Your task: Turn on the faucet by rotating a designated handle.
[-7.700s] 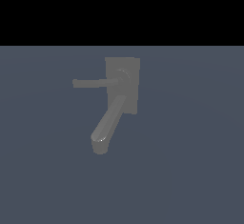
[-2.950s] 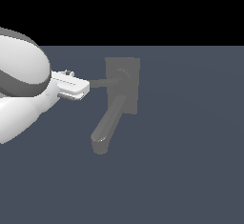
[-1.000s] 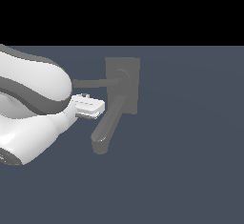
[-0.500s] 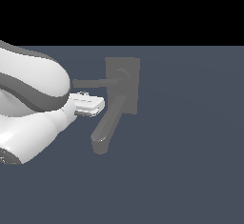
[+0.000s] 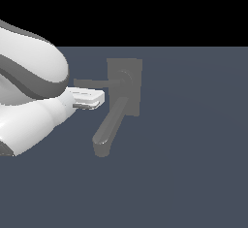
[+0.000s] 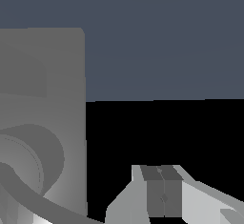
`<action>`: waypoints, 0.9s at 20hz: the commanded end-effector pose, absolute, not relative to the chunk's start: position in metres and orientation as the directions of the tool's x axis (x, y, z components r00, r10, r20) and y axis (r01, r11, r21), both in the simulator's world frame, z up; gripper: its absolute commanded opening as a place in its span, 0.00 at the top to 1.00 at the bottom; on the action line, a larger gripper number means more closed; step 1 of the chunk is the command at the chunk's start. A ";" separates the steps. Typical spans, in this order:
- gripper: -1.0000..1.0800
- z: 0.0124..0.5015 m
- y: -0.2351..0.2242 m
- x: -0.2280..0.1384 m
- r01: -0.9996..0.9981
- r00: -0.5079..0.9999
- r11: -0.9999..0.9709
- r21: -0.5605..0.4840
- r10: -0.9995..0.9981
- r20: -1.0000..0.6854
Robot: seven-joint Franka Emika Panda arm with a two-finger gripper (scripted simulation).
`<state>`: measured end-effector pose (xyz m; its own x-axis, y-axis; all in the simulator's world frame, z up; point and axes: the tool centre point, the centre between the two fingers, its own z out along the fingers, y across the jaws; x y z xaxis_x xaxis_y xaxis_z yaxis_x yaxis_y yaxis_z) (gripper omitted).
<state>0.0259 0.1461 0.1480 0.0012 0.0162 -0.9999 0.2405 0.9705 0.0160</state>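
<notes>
The faucet (image 5: 124, 89) was seen near the middle of the exterior view, back plate upright, thick spout (image 5: 109, 127) angled down toward the exterior view's left. The handle (image 5: 94, 83) was projected from the round hub (image 5: 125, 79) toward the exterior view's left, roughly level. The gripper (image 5: 99, 97) was placed just under the handle's outer end; contact could not be confirmed. In the wrist view the fingers (image 6: 153, 192) were seen pressed together with nothing between them, beside the back plate (image 6: 57, 99).

Flat slate-blue floor (image 5: 193, 173) — plain black backdrop (image 5: 145, 8) above.
</notes>
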 end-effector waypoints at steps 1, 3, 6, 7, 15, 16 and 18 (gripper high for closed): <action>1.00 0.161 0.148 0.026 0.239 0.004 0.971 0.018 0.018 -1.000; 1.00 0.171 0.149 0.027 0.239 0.004 0.971 0.018 0.017 -1.000; 1.00 0.185 0.151 0.027 0.239 0.004 0.971 0.018 0.017 -1.000; 1.00 0.185 0.151 0.027 0.239 0.004 0.971 0.018 0.017 -1.000; 1.00 0.200 0.140 0.024 0.243 -0.003 0.970 0.015 0.016 -1.000; 1.00 0.204 0.139 0.024 0.243 -0.002 0.970 0.015 0.016 -1.000; 1.00 0.211 0.137 0.024 0.242 -0.001 0.970 0.015 0.016 -1.000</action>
